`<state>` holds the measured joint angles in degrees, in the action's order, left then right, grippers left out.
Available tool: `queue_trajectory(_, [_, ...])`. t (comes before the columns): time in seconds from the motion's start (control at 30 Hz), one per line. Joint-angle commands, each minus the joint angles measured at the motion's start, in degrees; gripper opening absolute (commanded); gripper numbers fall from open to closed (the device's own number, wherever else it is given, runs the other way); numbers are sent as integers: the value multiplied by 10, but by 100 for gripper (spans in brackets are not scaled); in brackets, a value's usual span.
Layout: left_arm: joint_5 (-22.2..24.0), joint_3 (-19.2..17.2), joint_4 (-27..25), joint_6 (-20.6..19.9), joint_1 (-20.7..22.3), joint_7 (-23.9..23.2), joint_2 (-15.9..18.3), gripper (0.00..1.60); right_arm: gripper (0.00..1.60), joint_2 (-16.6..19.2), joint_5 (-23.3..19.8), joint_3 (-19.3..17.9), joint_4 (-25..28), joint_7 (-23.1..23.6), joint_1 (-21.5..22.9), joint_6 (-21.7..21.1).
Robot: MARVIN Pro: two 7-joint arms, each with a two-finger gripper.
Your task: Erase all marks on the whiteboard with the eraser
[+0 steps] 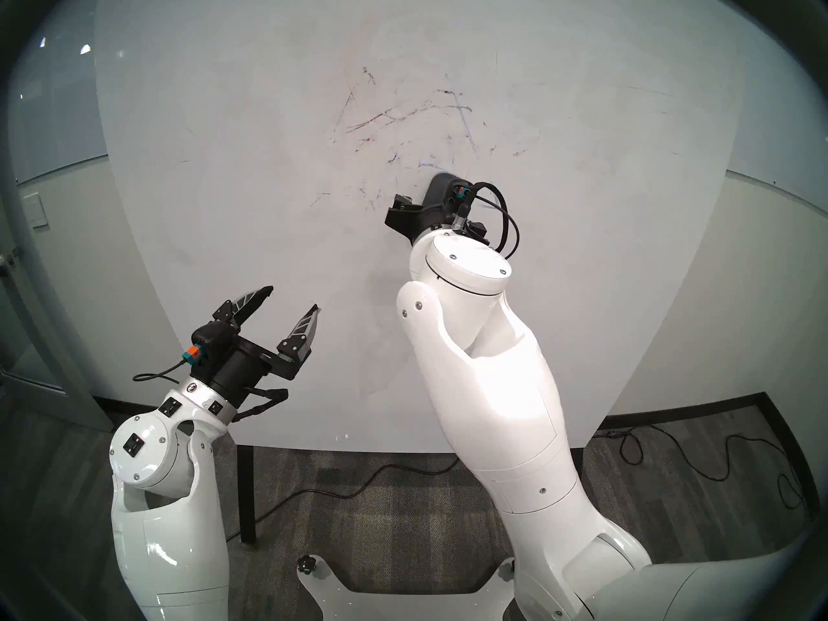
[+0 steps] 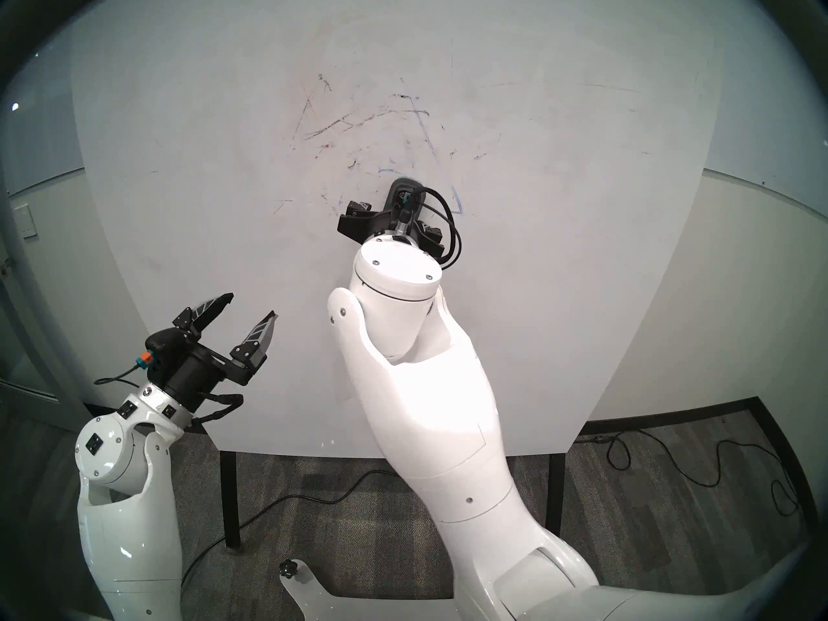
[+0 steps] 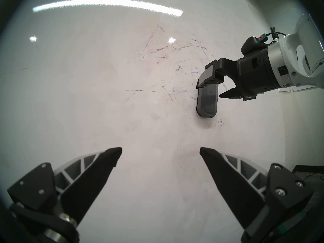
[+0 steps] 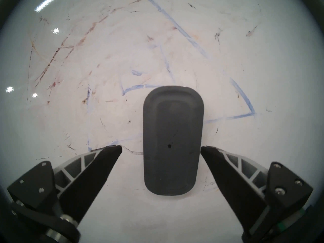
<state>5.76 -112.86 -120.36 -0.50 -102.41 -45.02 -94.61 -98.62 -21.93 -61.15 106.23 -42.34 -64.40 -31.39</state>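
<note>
Left end effector (image 1: 291, 304) is nearest: low on the left, jaws wide apart, nothing in them, parked short of the board (image 1: 224, 136).

Right end effector (image 4: 161, 148) is further out, pointed at the board, jaws spread. The eraser (image 4: 172, 141) sits between the fingertips with a clear gap only on the left in the right wrist view, so it's not gripped. It lies flat on the board, long axis up-down, apparently sticking there by itself. In the left wrist view one finger overlaps its top end; I can't tell whether they touch.

Progress: partial, I'd say roughly halfway at best. The marks (image 4: 182, 32) are broken up and smeared, not gone. Left to clear:
- blue line running down the right of the eraser to a corner, plus a blue stroke back toward it
- blue fragments just above and left of the eraser
- reddish-brown and dark streaks further up and left
- small dark ticks scattered to the right
- faint ghost haze over the middle of the board

Below the eraser the board looks mostly clean.

Count: 1 board, 1 eraser, 2 end effectors, both empty. The marks are too fragmented to count.
</note>
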Motion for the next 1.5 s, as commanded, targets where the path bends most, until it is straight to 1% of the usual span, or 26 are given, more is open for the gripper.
queue_trajectory(0.0, [3,1,-9,2,1,1,0,160,160,-7,-3,-5,-5,9,20,10])
queue_trajectory(0.5, [3,1,-9,2,1,1,0,160,160,-12,-8,-26,-28,15,30,19])
queue_trajectory(1.03, [3,1,-9,2,1,2,0,160,160,-21,-2,-26,-44,7,30,20])
queue_trajectory(1.07, [3,1,-9,2,1,2,0,160,153,-21,-2,-26,-44,6,30,19])
queue_trajectory(1.1, [3,1,-9,2,1,2,0,160,103,-21,-2,-26,-44,6,30,19])
queue_trajectory(1.13, [3,1,-9,2,1,2,0,160,78,-22,-2,-26,-44,5,30,19])
queue_trajectory(1.17, [3,1,-9,2,1,2,0,160,75,-22,-2,-26,-44,4,29,18])
queue_trajectory(1.2, [3,1,-9,2,1,2,0,160,67,-23,-2,-26,-43,3,29,18])
queue_trajectory(1.23, [3,1,-9,2,1,2,1,160,51,-23,-2,-26,-43,2,29,18])
queue_trajectory(1.27, [3,1,-9,2,1,2,1,160,40,-23,-2,-25,-43,1,29,17])
queue_trajectory(1.3, [3,1,-9,2,1,2,1,160,33,-23,-2,-25,-43,1,29,17])
queue_trajectory(1.33, [3,1,-9,2,1,2,0,160,21,-23,-2,-25,-43,0,28,17])
queue_trajectory(1.37, [3,1,-9,2,1,2,0,160,5,-22,-1,-24,-43,-1,28,17])
queue_trajectory(1.4, [3,1,-9,2,1,2,0,160,0,-22,-1,-24,-42,-1,28,17])
queue_trajectory(1.47, [3,1,-9,2,1,2,0,160,0,-18,0,-20,-40,2,26,18])
